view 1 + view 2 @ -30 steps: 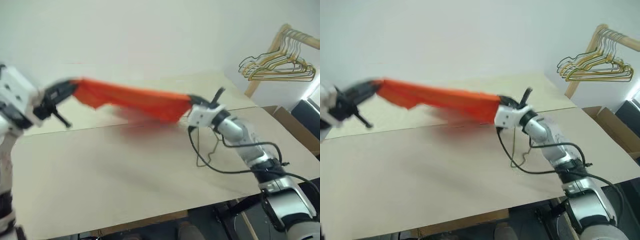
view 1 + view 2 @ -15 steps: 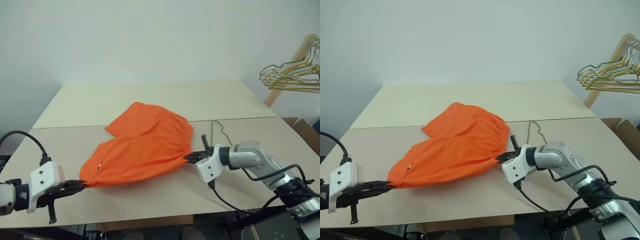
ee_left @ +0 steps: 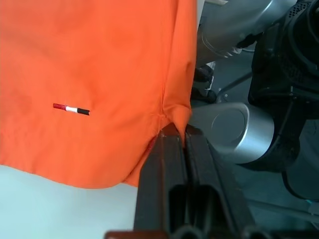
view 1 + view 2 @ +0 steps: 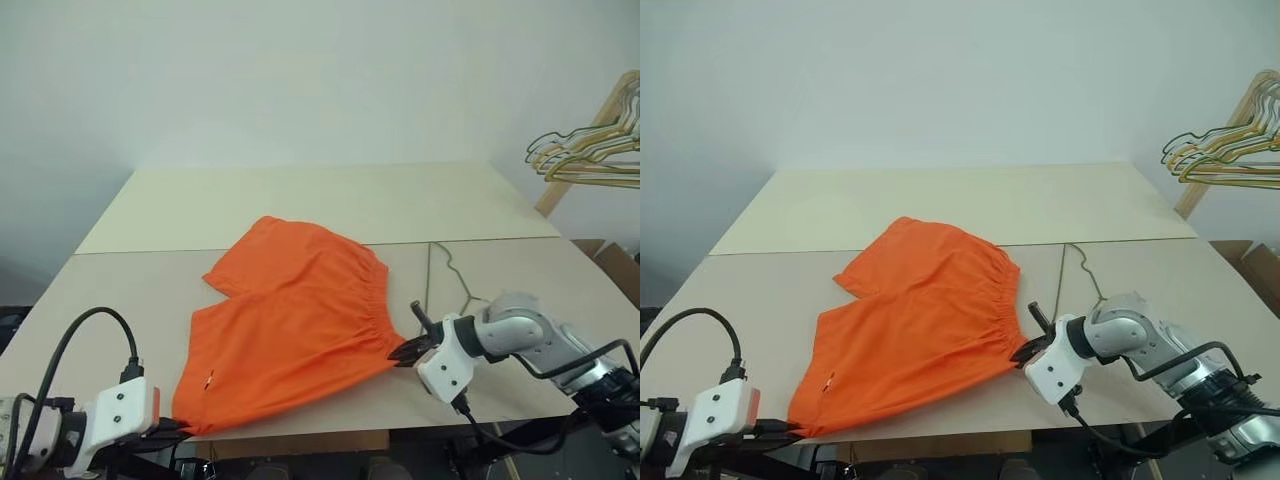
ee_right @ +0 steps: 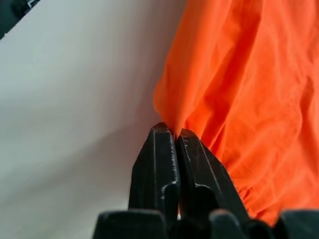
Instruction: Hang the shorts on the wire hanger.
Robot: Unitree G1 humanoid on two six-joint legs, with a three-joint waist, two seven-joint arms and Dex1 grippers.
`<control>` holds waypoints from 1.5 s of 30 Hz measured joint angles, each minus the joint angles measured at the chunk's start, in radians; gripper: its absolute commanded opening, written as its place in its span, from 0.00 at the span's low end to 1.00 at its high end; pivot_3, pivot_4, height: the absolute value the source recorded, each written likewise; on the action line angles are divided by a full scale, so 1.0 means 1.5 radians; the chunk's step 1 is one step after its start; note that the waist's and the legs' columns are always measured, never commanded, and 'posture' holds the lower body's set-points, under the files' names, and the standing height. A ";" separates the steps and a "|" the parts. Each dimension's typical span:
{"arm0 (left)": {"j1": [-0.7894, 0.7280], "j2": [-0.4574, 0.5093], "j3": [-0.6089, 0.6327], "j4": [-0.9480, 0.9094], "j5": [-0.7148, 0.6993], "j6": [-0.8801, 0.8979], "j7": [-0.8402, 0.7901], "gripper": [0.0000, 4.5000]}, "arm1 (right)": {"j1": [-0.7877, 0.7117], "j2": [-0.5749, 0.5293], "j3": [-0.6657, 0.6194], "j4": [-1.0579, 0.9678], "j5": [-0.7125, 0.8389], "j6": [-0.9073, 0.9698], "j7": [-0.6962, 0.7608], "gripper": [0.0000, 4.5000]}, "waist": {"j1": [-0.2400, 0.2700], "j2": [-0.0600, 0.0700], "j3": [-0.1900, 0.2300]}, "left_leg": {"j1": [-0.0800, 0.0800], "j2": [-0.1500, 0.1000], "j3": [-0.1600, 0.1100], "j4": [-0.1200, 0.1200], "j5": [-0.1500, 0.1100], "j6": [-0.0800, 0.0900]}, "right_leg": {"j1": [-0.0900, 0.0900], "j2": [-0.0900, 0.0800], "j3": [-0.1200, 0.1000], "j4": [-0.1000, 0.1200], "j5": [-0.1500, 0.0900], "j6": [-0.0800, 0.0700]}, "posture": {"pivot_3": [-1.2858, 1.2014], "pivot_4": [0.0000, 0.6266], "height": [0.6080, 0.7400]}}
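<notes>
The orange shorts [image 4: 290, 325] lie spread flat on the table [image 4: 300, 200], waistband toward the right. My left gripper [image 4: 175, 428] is at the table's near left edge, shut on the shorts' near corner [image 3: 175, 115]. My right gripper [image 4: 402, 352] is low over the table at the right end of the waistband, shut on a fold of the cloth [image 5: 199, 99]. The wire hanger [image 4: 430, 270] lies on the table just beyond the right arm, which partly hides it.
A wooden rack with several gold and green hangers [image 4: 585, 160] stands off the table's far right. A cardboard box [image 4: 618, 268] sits on the floor to the right. The left gripper hangs past the table's front edge.
The shorts were stretched in the air between both grippers; now they lie flat on the table. Both grippers came down and back toward the near edge, still pinching the cloth.
</notes>
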 measured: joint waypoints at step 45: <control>-0.385 -0.075 -0.079 0.026 -0.284 0.114 0.069 1.00 | -0.108 0.475 -0.355 -0.001 0.131 1.243 -0.632 1.00 | -0.058 0.002 -0.003 | -0.021 0.001 -0.001 0.002 0.005 -0.009 | -0.024 0.003 0.001 0.006 0.003 -0.003 | 0.51 0.00 1.00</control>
